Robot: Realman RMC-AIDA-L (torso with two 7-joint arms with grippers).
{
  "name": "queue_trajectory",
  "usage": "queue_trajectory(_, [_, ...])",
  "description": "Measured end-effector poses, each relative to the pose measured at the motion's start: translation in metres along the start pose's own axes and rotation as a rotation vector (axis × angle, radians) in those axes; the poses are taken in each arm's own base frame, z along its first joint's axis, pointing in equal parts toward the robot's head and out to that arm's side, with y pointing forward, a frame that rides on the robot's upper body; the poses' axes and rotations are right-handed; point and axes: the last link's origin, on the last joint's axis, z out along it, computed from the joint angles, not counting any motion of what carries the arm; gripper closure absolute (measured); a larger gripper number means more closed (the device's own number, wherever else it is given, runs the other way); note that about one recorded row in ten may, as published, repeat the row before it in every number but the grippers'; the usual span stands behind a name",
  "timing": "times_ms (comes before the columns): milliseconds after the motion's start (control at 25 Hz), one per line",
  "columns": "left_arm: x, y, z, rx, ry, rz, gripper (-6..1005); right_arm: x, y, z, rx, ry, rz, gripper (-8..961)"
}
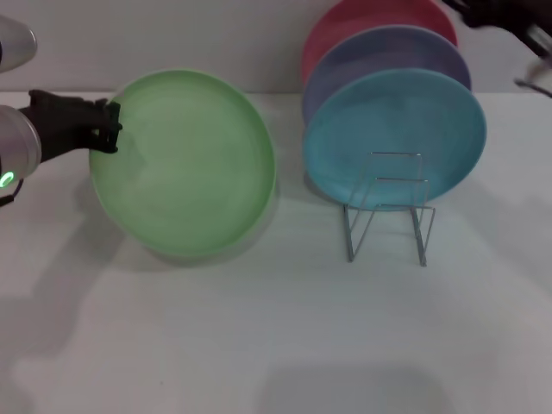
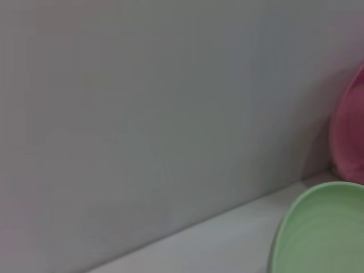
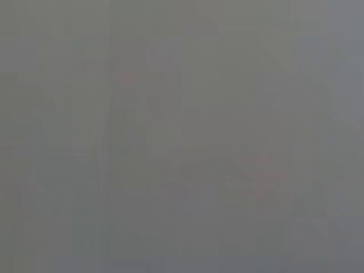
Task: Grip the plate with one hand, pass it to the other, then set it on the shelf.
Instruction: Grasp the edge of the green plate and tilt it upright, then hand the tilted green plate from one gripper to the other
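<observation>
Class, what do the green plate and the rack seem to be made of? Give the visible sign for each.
Green plate: probably plastic, with a smooth matte finish; its colour is even and pastel, with only soft highlights. Rack: thin metal wire, silvery and slightly shiny; it is bent into slim upright loops you can see through.

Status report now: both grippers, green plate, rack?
Left gripper clamped on round light green plastic plate, plate tilted above table. Right gripper far right, moving. Silver wire rack holds three plates.
</observation>
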Motion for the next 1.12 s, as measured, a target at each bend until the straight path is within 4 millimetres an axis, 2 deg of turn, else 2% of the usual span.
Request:
queue_trajectory(80, [0.005, 0.000, -0.003, 0.010, 0.028, 0.013, 952, -0.017, -0.006, 0.021, -0.011, 0.096, -0.040, 106])
queue_trajectory(120, [0.007, 0.000, -0.004, 0.014, 0.041, 0.020, 952, -0.032, -0.011, 0.038, -0.018, 0.161, -0.069, 106])
queue_trajectory(160, [0.009, 0.000, -0.005, 0.017, 0.051, 0.023, 952, -0.032, -0.011, 0.038, -0.018, 0.161, -0.069, 106])
queue_trajectory(280, [0.011, 0.000, -0.008, 0.021, 0.064, 0.028, 951, -0.042, -0.009, 0.064, -0.054, 0.293, 0.003, 107])
queue_trajectory(480, [0.015, 0.003, -0.008, 0.017, 0.083, 0.041, 950, -0.019, 0.014, 0.082, -0.111, 0.601, 0.228, 109])
queue_trajectory(600, [0.017, 0.006, -0.009, 0.012, 0.094, 0.053, 949, -0.009, 0.029, 0.086, -0.180, 0.716, 0.272, 110])
queue_trajectory(720, [0.019, 0.009, -0.010, 0.008, 0.106, 0.059, 948, 0.000, 0.035, 0.086, -0.181, 0.776, 0.261, 110])
queue_trajectory(1120, [0.017, 0.010, -0.018, 0.022, 0.127, 0.055, 946, 0.011, 0.040, 0.095, -0.137, 0.822, 0.194, 111])
